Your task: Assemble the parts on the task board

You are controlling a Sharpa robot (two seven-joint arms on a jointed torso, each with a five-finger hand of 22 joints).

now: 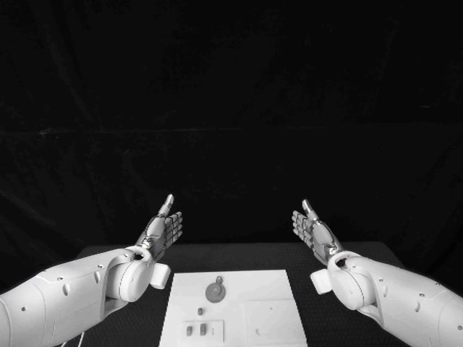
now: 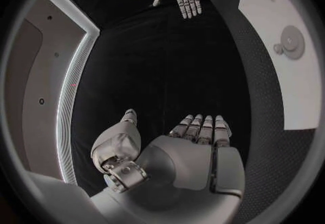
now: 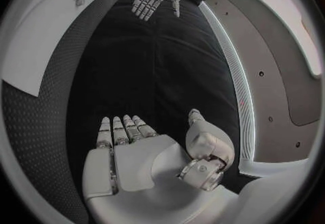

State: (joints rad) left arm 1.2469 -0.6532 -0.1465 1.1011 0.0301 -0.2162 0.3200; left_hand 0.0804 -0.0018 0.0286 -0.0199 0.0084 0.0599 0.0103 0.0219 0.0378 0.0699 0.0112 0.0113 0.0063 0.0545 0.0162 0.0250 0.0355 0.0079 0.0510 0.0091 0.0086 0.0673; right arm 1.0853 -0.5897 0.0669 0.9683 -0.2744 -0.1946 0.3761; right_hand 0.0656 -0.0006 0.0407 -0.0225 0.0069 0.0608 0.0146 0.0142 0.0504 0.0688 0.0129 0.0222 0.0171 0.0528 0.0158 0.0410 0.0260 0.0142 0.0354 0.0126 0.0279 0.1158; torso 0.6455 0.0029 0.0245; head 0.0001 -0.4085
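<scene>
One task board seen mid-table, long axis running away from robot. One round part, three small parts counted on it. Left hand, right hand raised, fingers spread, nothing held.

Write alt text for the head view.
Both hands, left hand and right hand, are raised open, holding nothing, on either side of the white task board on the black table. A round part and smaller parts lie on the board.

A robotics lab test bench: a black table against black drapes carries a white task board.
</scene>
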